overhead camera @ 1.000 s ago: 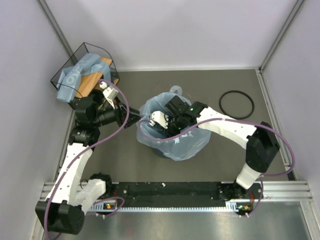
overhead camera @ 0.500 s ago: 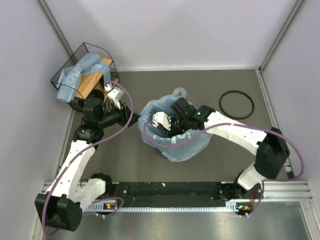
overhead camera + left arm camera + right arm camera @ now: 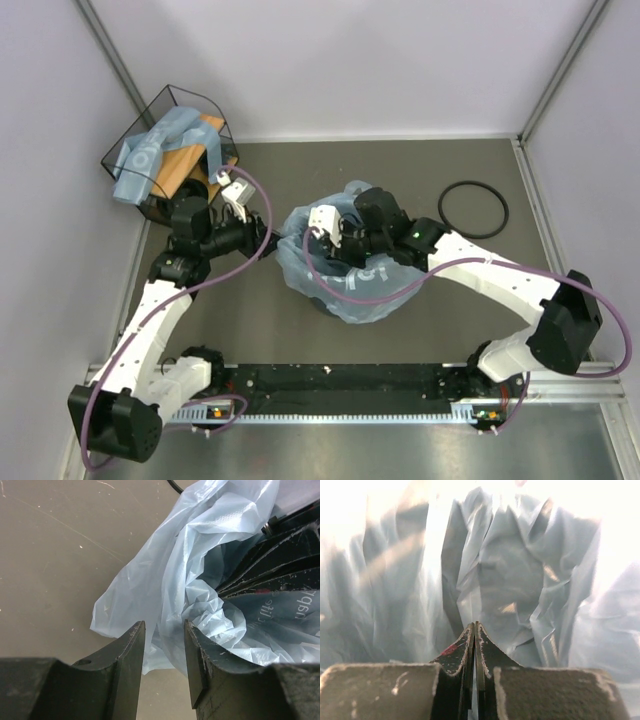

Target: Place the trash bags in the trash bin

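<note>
A light-blue trash bag (image 3: 370, 290) is draped over the dark trash bin (image 3: 322, 303), which it mostly hides. My right gripper (image 3: 335, 245) reaches down inside the bag; in the right wrist view it (image 3: 475, 625) is shut, with crinkled film (image 3: 510, 565) all round it. My left gripper (image 3: 272, 240) is at the bag's left edge. In the left wrist view it (image 3: 164, 630) is open, and the bag's film (image 3: 170, 580) hangs just beyond and partly between the fingertips without being pinched. More trash bags (image 3: 150, 150) lie in the wire basket.
A black wire-framed basket (image 3: 205, 105) with a wooden base stands at the back left, close behind the left arm. A black ring hoop (image 3: 473, 208) lies flat on the table at the back right. Walls close in the table on three sides.
My left gripper has moved down at the bag's left edge and narrowed its jaws. The right gripper has shifted left and back inside the bag, pushing the film with it.
</note>
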Motion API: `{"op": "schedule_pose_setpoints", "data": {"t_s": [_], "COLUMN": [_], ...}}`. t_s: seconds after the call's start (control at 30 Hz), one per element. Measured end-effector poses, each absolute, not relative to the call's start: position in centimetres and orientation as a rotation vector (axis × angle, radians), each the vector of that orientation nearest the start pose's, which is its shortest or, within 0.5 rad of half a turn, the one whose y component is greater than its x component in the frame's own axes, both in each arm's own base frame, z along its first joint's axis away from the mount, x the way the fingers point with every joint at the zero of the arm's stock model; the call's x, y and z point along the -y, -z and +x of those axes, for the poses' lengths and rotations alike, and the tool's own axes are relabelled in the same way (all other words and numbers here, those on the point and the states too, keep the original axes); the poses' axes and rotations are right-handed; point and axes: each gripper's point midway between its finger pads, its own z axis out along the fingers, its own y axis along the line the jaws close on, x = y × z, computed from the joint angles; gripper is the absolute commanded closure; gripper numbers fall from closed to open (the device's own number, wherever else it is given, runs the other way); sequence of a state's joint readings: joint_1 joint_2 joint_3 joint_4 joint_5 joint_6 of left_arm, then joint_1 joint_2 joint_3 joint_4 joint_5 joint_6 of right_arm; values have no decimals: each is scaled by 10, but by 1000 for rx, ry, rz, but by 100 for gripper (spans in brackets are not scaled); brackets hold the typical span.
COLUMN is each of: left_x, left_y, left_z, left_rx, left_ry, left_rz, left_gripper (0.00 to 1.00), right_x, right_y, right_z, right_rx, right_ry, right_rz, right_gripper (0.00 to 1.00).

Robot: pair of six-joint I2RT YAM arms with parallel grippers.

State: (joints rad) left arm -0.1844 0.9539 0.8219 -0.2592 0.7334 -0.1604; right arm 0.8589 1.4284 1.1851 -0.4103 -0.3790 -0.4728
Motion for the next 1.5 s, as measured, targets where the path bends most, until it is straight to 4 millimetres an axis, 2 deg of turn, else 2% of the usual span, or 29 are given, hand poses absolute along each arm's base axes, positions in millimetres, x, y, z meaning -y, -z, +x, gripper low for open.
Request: {"op": "schedule_pose_setpoints", "data": {"t_s": [0.1,0.3,0.43,0.57,0.6,0.77,0.87,0.9,0.97,1.07,1.13,1.2,1.33,1.37,1.43,1.5], "left_x": [176,174,173,172,172,173,173,173,173,173,172,170,164,162,162,161], "left_y": [-241,-241,-238,-234,-233,-233,-233,-233,-231,-231,-233,-241,-273,-288,-309,-329], "left_z": [257,259,261,262,262,262,262,262,262,261,261,263,267,268,268,268], "left_rx": [-1904,-1910,-1926,-1944,-1945,-1946,-1948,-1949,-1956,-1959,-1957,-1938,-1855,-1814,-1750,-1692], "left_ry": [943,913,900,900,900,901,902,902,904,905,904,893,843,814,777,740], "left_rz": [533,534,526,520,519,520,519,519,518,517,517,519,562,591,634,678], "left_gripper": [57,58,58,58,58,58,58,58,56,47,41,38,37,37,37,38], "right_x": [-346,-358,-367,-371,-374,-383,-386,-387,-387,-384,-376,-359,-301,-281,-254,-234], "right_y": [-205,-222,-246,-270,-277,-306,-321,-327,-335,-354,-376,-401,-437,-441,-441,-433], "right_z": [231,235,241,237,234,219,215,215,214,218,227,236,261,264,266,259], "right_rx": [-1600,-1563,-1505,-1437,-1414,-1323,-1299,-1290,-1295,-1309,-1311,-1317,-1373,-1401,-1453,-1510], "right_ry": [-668,-737,-834,-958,-990,-1136,-1201,-1220,-1255,-1296,-1302,-1289,-1183,-1143,-1077,-1023], "right_rz": [-1510,-1432,-1333,-1252,-1243,-1200,-1153,-1133,-1100,-1040,-989,-929,-794,-750,-693,-669], "right_gripper": [87,86,84,74,69,63,58,53,47,39,37,37,41,42,43,50]}}
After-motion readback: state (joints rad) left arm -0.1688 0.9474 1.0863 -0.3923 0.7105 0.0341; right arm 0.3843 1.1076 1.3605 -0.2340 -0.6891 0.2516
